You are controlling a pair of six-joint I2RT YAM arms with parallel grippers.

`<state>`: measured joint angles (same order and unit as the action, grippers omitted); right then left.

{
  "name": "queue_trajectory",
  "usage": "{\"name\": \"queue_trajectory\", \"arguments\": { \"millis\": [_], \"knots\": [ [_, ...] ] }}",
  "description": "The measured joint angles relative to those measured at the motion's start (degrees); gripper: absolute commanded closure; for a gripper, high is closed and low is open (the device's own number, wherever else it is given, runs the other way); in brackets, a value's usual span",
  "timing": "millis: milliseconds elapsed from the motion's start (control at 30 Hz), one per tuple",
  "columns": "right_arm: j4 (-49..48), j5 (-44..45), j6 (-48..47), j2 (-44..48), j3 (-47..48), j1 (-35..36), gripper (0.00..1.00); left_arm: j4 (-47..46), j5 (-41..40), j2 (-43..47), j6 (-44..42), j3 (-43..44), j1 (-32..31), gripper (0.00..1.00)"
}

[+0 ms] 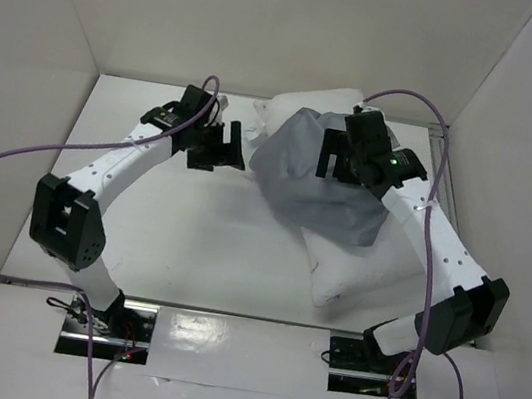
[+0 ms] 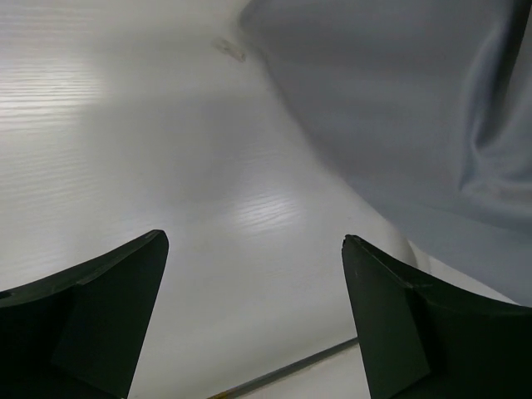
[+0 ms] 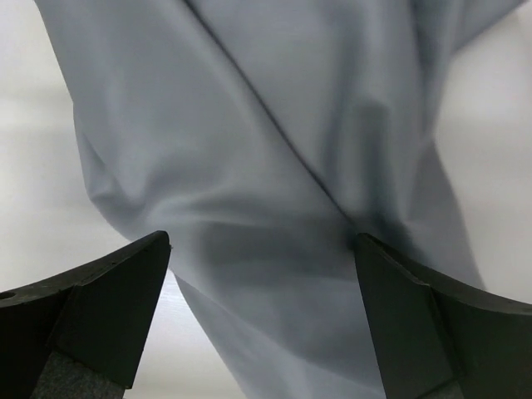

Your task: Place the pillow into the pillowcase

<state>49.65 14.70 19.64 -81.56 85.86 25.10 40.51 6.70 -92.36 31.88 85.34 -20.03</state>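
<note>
The white pillow (image 1: 361, 270) lies slanted right of center on the surface (image 1: 189, 238), with the grey pillowcase (image 1: 314, 182) draped over its upper half. The left pincer (image 1: 219, 149) gapes wide just left of the cloth, holding nothing. The right pincer (image 1: 338, 160) hangs wide over the pillowcase, also holding nothing.
</note>
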Motion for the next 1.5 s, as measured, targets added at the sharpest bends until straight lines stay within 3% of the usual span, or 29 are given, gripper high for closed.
{"name": "queue_trajectory", "arguments": {
  "millis": [200, 300, 433, 467, 500, 533, 567, 600, 900, 1000, 1033, 1133, 1167, 1200, 1367, 1500],
  "knots": [
    [-1.8, 0.5, -0.3, -6.4, 1.1, 0.9, 0.17, -12.9, 14.8, -12.5, 5.0, -1.6, -0.6, 0.00],
    [-2.1, 1.0, -0.2, -7.9, 1.1, 1.0, 0.07, -16.4, 18.0, -18.0, 7.2, -0.9, -1.9, 0.00],
    [-2.0, 1.6, -0.2, -7.4, 1.1, 1.0, 0.01, -19.3, 19.8, -22.9, 9.2, 2.4, -4.0, 0.01],
    [-1.9, 2.1, -0.3, -7.1, 1.1, 1.0, 0.01, -20.0, 20.4, -23.8, 9.9, 3.6, -4.6, 0.05],
    [-1.8, 2.5, -0.3, -6.8, 1.1, 1.0, 0.01, -20.8, 20.8, -24.5, 10.5, 4.7, -5.0, 0.16],
    [-1.4, 3.1, -0.3, -6.1, 1.1, 1.0, 0.01, -22.3, 21.3, -25.1, 11.3, 5.8, -5.4, 0.56],
    [-1.0, 3.5, -0.3, -5.4, 1.1, 1.0, 0.01, -23.3, 21.7, -25.9, 12.3, 7.0, -5.7, 0.82],
    [-0.5, 4.2, -0.3, -4.5, 1.1, 0.9, 0.01, -24.1, 22.4, -26.6, 12.5, 8.0, -5.9, 0.97],
    [6.1, 9.4, -0.4, 6.8, 0.0, -2.9, 0.01, -24.3, 23.6, -25.4, 13.4, 8.9, -3.9, 1.00],
    [6.3, 8.9, -0.3, 9.6, -4.3, -4.1, 0.12, -22.3, 23.5, -21.3, 12.8, 8.8, -1.5, 1.00],
    [6.2, 8.0, -0.2, 10.0, -6.0, -4.1, 0.31, -21.5, 23.4, -19.7, 12.2, 8.8, -0.8, 1.00],
    [5.8, 3.0, 0.1, 9.5, -10.7, -4.1, 0.73, -18.8, 23.3, -13.6, 10.3, 9.2, 1.5, 1.00],
    [5.5, 0.8, 0.4, 8.8, -11.5, -4.1, 0.94, -17.6, 23.1, -11.9, 9.9, 10.1, 2.0, 1.00],
    [5.1, -1.0, 0.9, 7.9, -11.6, -4.1, 1.00, -16.3, 23.0, -10.2, 9.1, 11.3, 2.5, 1.00],
    [-1.9, -10.4, 2.1, 4.8, -7.4, -3.4, 1.00, -7.6, 21.7, -5.4, 5.7, 23.8, 6.1, 1.00],
    [-12.7, -19.5, 2.3, 1.6, 2.1, -1.5, 1.00, -2.1, 20.1, -4.4, 3.8, 37.0, 13.7, 1.00]
  ]
}}
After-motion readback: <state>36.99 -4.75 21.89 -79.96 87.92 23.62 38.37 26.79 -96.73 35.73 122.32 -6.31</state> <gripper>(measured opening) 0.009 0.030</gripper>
